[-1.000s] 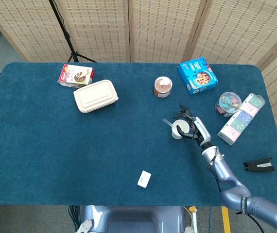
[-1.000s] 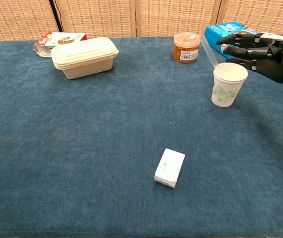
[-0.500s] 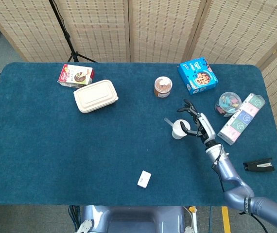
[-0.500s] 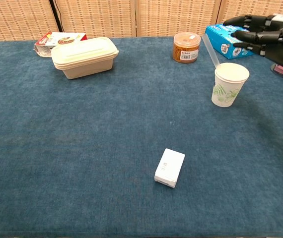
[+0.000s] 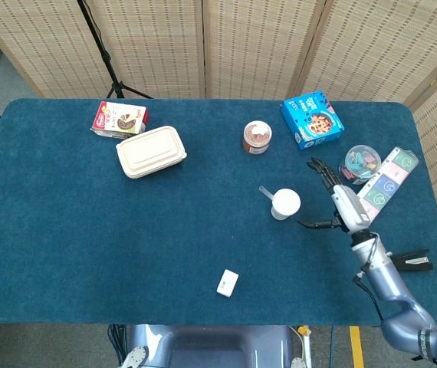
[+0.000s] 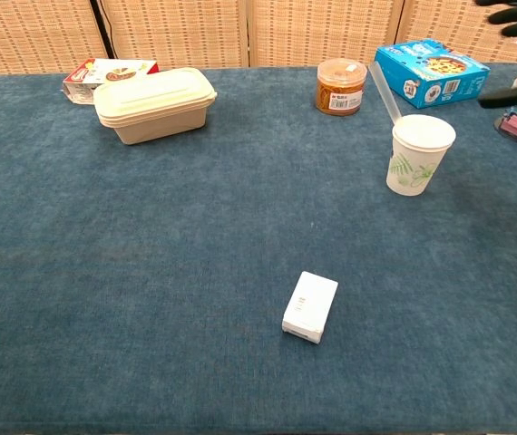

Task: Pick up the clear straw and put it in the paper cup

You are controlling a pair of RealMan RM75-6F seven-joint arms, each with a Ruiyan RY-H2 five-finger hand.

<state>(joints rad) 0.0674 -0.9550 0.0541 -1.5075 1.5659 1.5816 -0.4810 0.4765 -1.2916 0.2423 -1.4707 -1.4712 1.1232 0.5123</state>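
The white paper cup (image 5: 286,204) (image 6: 418,155) with a green leaf print stands upright on the blue table. The clear straw (image 5: 266,192) (image 6: 384,91) leans out of the cup toward the left rear. My right hand (image 5: 336,201) hovers to the right of the cup with its fingers spread and nothing in them; in the chest view only dark fingertips (image 6: 512,91) show at the top right edge. Only a dark fingertip of my left hand shows, at the left edge of the head view.
A small white box (image 5: 228,282) lies near the front. At the back stand a cream food container (image 5: 151,151), a red snack packet (image 5: 120,119), a brown jar (image 5: 256,137) and a blue box (image 5: 312,119). A clip tub (image 5: 359,163), a pastel pack (image 5: 382,186) and a black object (image 5: 408,261) lie right.
My right hand has let go of the straw and drawn back to the right and upward, away from the cup. The straw stays leaning in the cup.
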